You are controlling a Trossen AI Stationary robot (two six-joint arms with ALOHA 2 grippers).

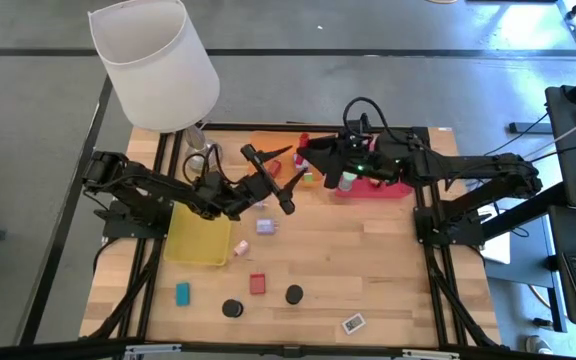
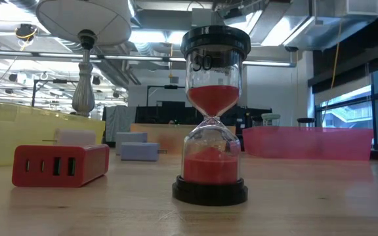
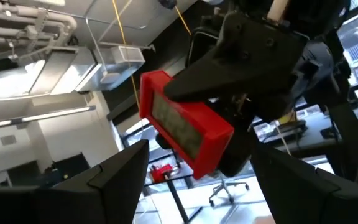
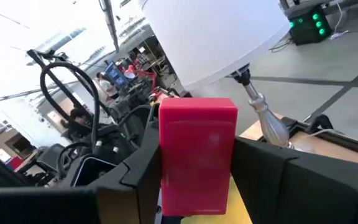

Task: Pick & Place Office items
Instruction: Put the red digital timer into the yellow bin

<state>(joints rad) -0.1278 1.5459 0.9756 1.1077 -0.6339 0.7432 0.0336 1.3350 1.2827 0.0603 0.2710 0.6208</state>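
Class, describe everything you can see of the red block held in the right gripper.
The red block is a glossy, plastic-looking rectangular box with rounded edges. One broad face carries a dull greyish panel, seen in the left wrist view. The right gripper is shut on it, its dark fingers pressing two opposite sides, and holds it in the air clear of the table. The left gripper is open and faces the block without touching it.
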